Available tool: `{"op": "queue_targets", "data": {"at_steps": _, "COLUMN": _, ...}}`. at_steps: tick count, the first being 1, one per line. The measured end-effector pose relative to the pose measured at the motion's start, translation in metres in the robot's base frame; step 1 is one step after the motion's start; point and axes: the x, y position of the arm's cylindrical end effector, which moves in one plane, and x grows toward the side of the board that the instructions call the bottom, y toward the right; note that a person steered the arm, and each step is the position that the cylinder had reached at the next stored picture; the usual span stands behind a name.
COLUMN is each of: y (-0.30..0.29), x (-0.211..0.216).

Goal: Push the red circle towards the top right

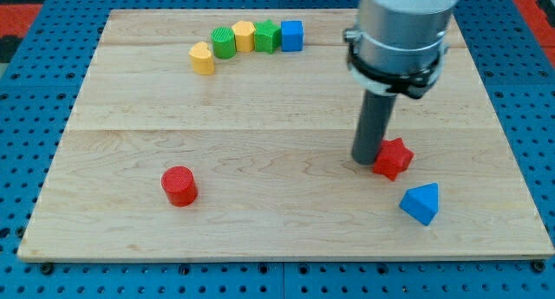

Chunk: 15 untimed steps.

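- Red circle [179, 185] sits upright in the lower left of the frame, alone on the wooden surface [260, 117], well apart from every other block.
- Right of the frame's centre, my end effector is a plain dark rod with no jaws to open or close; it grips nothing.
- My tip [365, 159] rests right of centre, well apart from the red circle and touching, or just about touching, the left side of the red star [393, 158].
- Below and to the right of the red star lies a blue triangle [421, 203], near the star but apart from it, close to the surface's lower right corner.
- Along the upper part of the frame a curved row of five blocks runs left to right: a yellow heart-like block [202, 58], a green cylinder [224, 42], a yellow hexagon-like block [244, 35], a green block [266, 36] whose shape I cannot tell, and a blue cube [292, 35].
- These five stand just beside one another, seemingly touching, well apart from both my tip and the red circle.
- Around the surface shows a blue perforated base [35, 91].
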Motion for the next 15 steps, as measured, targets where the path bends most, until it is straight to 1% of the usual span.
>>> {"op": "queue_targets", "data": {"at_steps": 1, "y": 0.013, "x": -0.002}}
{"op": "queue_targets", "data": {"at_steps": 2, "y": -0.047, "x": -0.002}}
{"op": "queue_targets", "data": {"at_steps": 3, "y": -0.153, "x": 0.017}}
{"op": "queue_targets", "data": {"at_steps": 4, "y": -0.13, "x": 0.098}}
{"op": "queue_targets", "data": {"at_steps": 5, "y": -0.213, "x": 0.105}}
{"op": "queue_targets", "data": {"at_steps": 6, "y": -0.266, "x": 0.069}}
{"op": "queue_targets", "data": {"at_steps": 7, "y": -0.268, "x": 0.013}}
{"op": "queue_targets", "data": {"at_steps": 8, "y": -0.21, "x": -0.019}}
{"op": "queue_targets", "data": {"at_steps": 9, "y": -0.274, "x": -0.024}}
{"op": "queue_targets", "data": {"at_steps": 10, "y": -0.293, "x": 0.012}}
{"op": "queue_targets", "data": {"at_steps": 11, "y": -0.246, "x": 0.044}}
{"op": "queue_targets", "data": {"at_steps": 12, "y": -0.195, "x": 0.033}}
{"op": "queue_targets", "data": {"at_steps": 13, "y": -0.135, "x": 0.011}}
{"op": "queue_targets", "data": {"at_steps": 14, "y": -0.101, "x": -0.021}}
{"op": "queue_targets", "data": {"at_steps": 15, "y": -0.123, "x": -0.022}}
